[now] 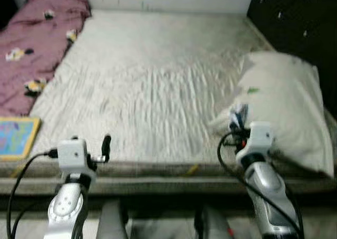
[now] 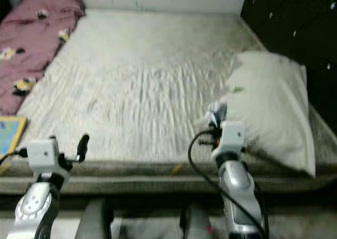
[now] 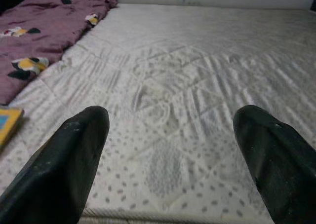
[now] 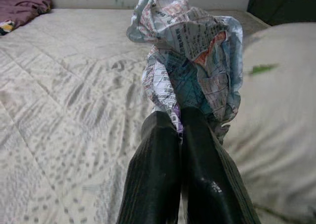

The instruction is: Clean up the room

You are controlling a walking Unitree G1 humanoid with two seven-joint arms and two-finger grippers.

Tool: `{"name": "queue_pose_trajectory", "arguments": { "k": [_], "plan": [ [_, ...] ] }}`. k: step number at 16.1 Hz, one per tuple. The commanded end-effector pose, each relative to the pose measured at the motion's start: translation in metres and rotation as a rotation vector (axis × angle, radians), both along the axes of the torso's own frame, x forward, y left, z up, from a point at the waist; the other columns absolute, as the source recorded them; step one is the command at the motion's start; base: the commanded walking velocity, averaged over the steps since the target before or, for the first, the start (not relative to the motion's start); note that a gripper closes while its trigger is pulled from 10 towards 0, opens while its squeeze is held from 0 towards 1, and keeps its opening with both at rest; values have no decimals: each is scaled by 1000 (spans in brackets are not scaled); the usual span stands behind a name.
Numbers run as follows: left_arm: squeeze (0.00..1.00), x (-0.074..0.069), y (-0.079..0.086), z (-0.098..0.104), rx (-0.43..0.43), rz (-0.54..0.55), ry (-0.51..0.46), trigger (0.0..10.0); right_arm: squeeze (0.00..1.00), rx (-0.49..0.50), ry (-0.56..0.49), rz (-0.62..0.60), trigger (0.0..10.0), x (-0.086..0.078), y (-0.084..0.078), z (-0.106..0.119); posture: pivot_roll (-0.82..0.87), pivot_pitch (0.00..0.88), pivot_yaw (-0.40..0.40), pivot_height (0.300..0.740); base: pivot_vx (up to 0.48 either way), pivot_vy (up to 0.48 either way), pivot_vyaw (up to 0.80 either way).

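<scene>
The right hand (image 4: 180,123) clenches a crumpled paper (image 4: 190,51) over the bed (image 1: 152,86), pillow (image 1: 284,107) just beside it. The left hand (image 3: 170,150) hovers released.

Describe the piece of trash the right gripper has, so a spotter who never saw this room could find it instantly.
Start at the big bed, then go to the white pillow on its right side. Just beside that pillow, the right gripper pinches a crumpled paper wad, printed like newspaper in red and blue. It is the only crumpled, printed thing there.
</scene>
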State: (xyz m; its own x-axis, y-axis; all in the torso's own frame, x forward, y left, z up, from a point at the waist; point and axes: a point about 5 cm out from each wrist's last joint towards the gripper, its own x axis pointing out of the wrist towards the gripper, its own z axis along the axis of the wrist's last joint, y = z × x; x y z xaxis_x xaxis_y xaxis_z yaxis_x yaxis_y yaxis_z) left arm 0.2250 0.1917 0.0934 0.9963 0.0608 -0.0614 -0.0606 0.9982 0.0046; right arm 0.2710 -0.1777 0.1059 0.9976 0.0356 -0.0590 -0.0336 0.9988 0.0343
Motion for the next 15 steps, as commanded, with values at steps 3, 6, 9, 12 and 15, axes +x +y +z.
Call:
{"name": "queue_pose_trajectory", "arguments": {
  "k": [3, 6, 9, 12, 15],
  "plan": [
    [0, 2, -1, 1, 18, -6, 2, 10000, 0, 0, -29, -3, 10000, 4, 0, 8, -37, 0, -40, 707, 0, 0, 0],
    [0, 7, 0, 3, 29, -7, -5, 10000, 0, 4, -29, -6, 10000, 5, 0, 9, -27, 0, -47, 740, 0, 0, 0],
    [0, 7, 1, 2, 31, -1, -3, 10000, 0, 4, -30, -4, 10000, 6, 1, 9, -30, 0, -45, 740, 0, 0, 0],
    [0, 11, -1, 4, 41, -20, -12, 10000, 0, 0, -27, -5, 10000, 7, 1, 9, -29, 0, -49, 740, 0, 0, 0],
    [0, 17, -2, 8, 41, -28, -31, 10000, 0, -4, -28, -5, 10000, 12, 1, 10, -28, 0, -52, 740, 0, 0, 0]
  ]
}}
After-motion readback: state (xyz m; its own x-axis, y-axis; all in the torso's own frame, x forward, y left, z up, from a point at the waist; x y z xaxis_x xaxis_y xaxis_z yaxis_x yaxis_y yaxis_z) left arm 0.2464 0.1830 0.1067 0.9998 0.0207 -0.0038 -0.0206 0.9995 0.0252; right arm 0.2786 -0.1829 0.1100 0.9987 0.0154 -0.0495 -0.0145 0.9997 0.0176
